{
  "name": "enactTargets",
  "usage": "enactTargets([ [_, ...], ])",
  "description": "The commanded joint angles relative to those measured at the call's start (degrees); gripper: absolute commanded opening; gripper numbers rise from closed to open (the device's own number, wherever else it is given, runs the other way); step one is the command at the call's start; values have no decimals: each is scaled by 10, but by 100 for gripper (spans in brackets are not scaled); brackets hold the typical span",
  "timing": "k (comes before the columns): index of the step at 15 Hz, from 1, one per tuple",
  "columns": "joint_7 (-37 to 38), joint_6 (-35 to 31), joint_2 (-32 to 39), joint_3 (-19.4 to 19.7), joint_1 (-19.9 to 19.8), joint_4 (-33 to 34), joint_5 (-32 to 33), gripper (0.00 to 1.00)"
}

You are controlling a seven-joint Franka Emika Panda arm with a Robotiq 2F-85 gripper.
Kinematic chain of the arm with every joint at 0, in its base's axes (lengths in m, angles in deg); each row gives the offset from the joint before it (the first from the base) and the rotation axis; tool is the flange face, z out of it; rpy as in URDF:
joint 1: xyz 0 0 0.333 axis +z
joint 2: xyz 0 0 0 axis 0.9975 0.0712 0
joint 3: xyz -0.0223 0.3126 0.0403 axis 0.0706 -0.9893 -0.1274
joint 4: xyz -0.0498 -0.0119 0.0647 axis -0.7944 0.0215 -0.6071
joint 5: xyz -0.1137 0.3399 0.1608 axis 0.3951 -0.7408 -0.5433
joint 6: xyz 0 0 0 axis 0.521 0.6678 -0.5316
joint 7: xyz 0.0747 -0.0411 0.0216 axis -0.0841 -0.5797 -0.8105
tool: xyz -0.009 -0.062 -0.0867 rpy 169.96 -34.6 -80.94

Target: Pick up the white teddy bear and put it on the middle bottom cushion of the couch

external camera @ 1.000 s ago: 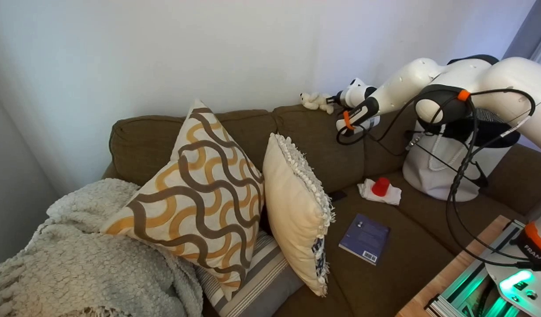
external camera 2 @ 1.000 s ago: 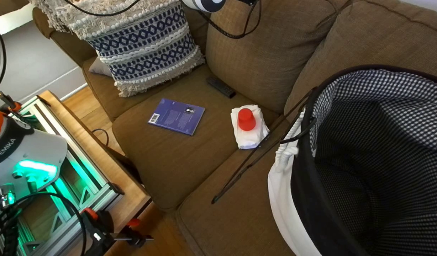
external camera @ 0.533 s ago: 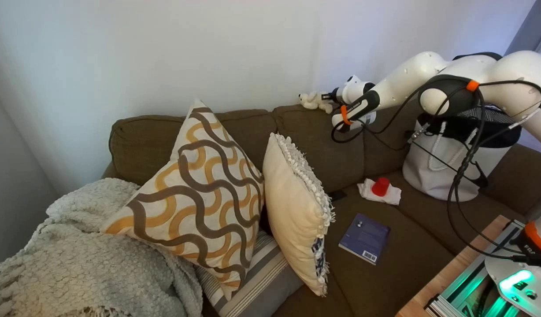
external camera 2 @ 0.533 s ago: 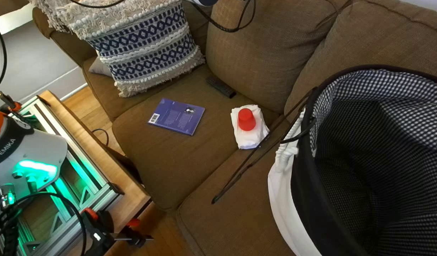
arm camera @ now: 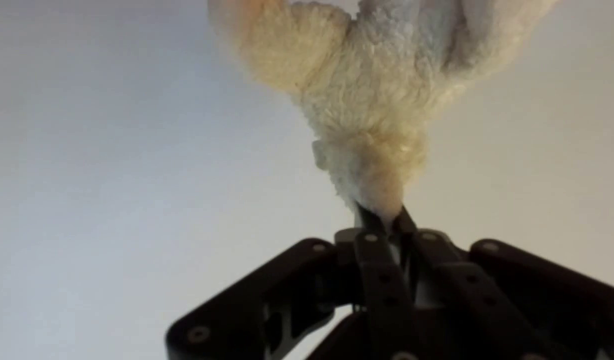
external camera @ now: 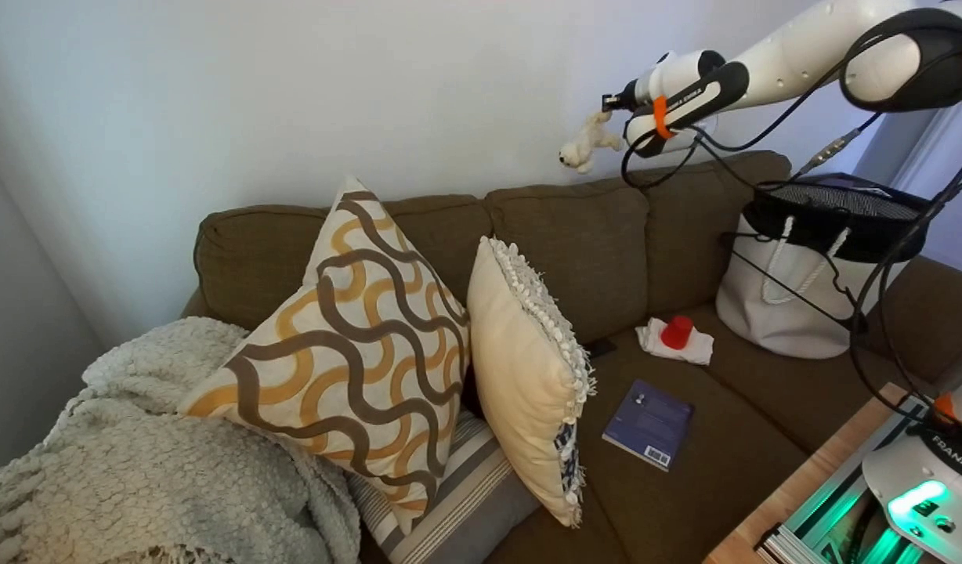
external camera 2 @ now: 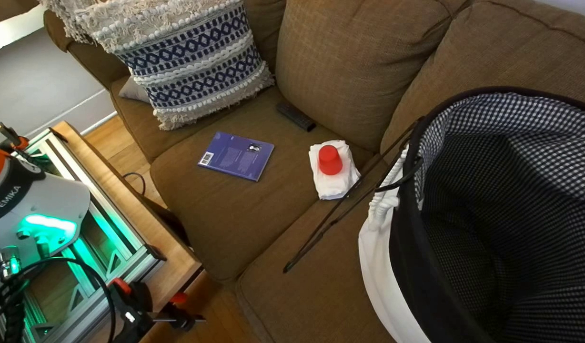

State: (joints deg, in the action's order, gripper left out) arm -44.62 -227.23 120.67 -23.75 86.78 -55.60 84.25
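Observation:
The white teddy bear (external camera: 584, 149) hangs head down from my gripper (external camera: 606, 104), in front of the wall and above the top of the couch back (external camera: 575, 235). In the wrist view my gripper (arm camera: 384, 217) is shut on a narrow end of the bear (arm camera: 367, 95), probably a limb; its body fans out past the fingertips. The middle bottom cushion (external camera 2: 216, 209) of the couch lies flat, well below the bear; it also shows in an exterior view (external camera: 732, 446). Neither bear nor gripper shows in the exterior view with the basket's inside.
On the middle seat lie a purple book (external camera 2: 237, 156), a dark remote (external camera 2: 296, 116) and a red cup (external camera 2: 329, 160) on a white cloth (external camera 2: 333, 186). A large basket (external camera: 786, 313) stands beside it. A fringed pillow (external camera: 520, 368) and a wavy-patterned pillow (external camera: 371, 345) lean opposite.
My gripper has risen in an exterior view, lifting the bear off the top of the couch back. The bear now dangles. The arm has left the basket-side exterior view's top edge.

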Motion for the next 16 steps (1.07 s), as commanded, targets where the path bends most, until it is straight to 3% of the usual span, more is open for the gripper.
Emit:
enactTargets([
  [1, -16, 95, -132, 110, 69, -138, -7, 2],
  [2, -14, 130, -162, 128, 82, -164, 5, 2],
  [5, 39, 218, -230, 274, 187, -235, 70, 2],
  [8, 140, 284, -267, 409, 297, -300, 168, 2],
  [9, 182, 293, -275, 435, 318, -323, 191, 2],
  [11, 243, 310, -282, 474, 354, -373, 220, 2],
  [13, 279, 331, -280, 489, 376, -425, 229, 2],
  [16, 309, 353, -276, 480, 389, -512, 211, 2],
])
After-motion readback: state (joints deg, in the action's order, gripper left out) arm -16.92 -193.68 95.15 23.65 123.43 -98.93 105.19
